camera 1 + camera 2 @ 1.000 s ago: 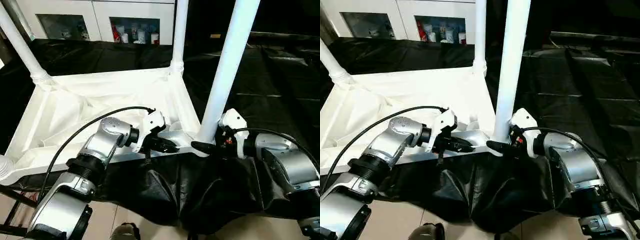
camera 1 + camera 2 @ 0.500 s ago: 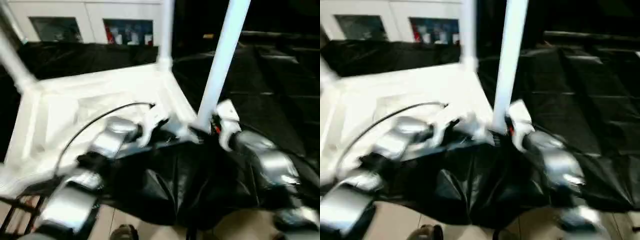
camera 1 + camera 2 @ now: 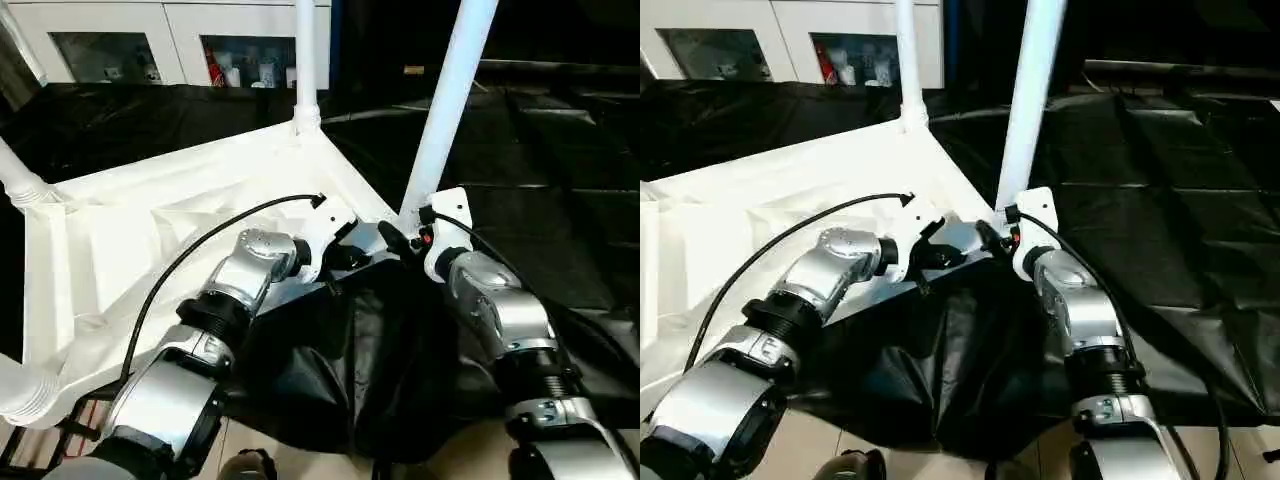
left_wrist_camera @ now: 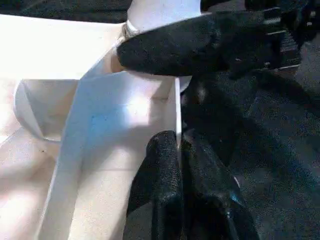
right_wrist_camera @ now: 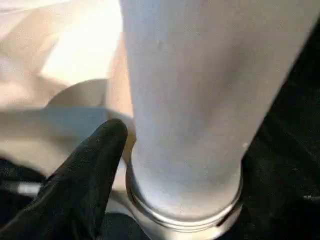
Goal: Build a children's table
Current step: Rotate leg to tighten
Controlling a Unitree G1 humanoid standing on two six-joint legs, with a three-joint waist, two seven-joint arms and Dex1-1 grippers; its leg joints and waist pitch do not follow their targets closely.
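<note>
Tabletop (image 3: 150, 230) lies upside down on black-draped work table (image 3: 560, 200), legs standing up from its corner sockets. Left gripper (image 4: 177, 150) clamps tabletop's near rim, fingers closed on the thin wall. Right gripper (image 3: 395, 238) sits at near-right leg (image 3: 445, 110) base, one finger (image 5: 85, 185) beside it; can't tell if gripping

Bright light is shining from above, making the white plastic tabletop (image 3: 150, 210) glare and wash out. The black cloth surface (image 3: 560, 180) is staying dark. Close up, the white tube leg (image 5: 200, 100) is looking soft and blurry.
</note>
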